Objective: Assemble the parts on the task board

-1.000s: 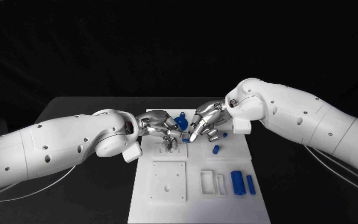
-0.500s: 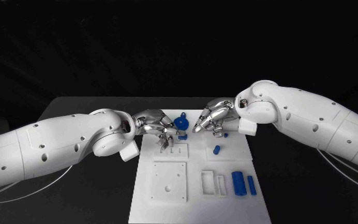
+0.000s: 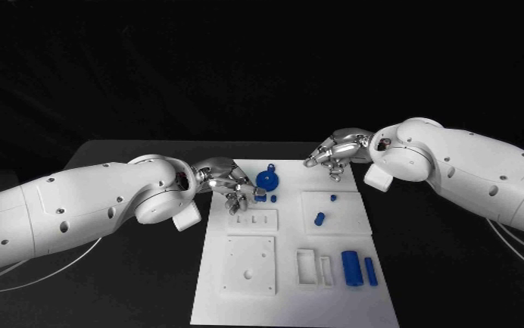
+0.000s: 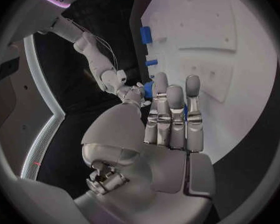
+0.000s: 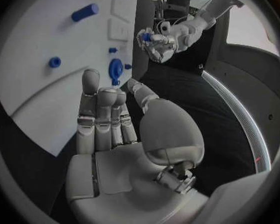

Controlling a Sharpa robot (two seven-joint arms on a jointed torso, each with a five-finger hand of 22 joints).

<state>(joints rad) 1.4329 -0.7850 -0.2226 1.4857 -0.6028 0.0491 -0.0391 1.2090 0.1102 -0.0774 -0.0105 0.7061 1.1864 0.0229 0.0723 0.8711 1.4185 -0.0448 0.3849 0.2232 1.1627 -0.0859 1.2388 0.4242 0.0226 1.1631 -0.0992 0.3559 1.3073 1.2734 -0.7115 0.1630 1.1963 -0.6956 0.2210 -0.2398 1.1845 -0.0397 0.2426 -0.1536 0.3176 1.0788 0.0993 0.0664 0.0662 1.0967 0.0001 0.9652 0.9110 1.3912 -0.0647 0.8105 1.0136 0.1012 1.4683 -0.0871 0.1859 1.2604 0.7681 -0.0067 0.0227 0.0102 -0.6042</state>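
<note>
No writing was legible. The white task board [image 3: 286, 298] lay mid-table, blue parts [image 3: 350, 267] on it. The left hand [image 3: 227, 180] pinched a small blue part (partly hidden); the right hand [image 3: 336, 151] hovered, fingers apart, holding nothing.

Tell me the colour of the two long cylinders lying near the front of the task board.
Blue, both of them; the head view shows it best.

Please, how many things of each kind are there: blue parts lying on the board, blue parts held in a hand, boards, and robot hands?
Blue parts on the board: 6
Blue part held by the left hand: 1
Board: 1
Hands: 2 (left hand, right hand)
Total: 10
</note>
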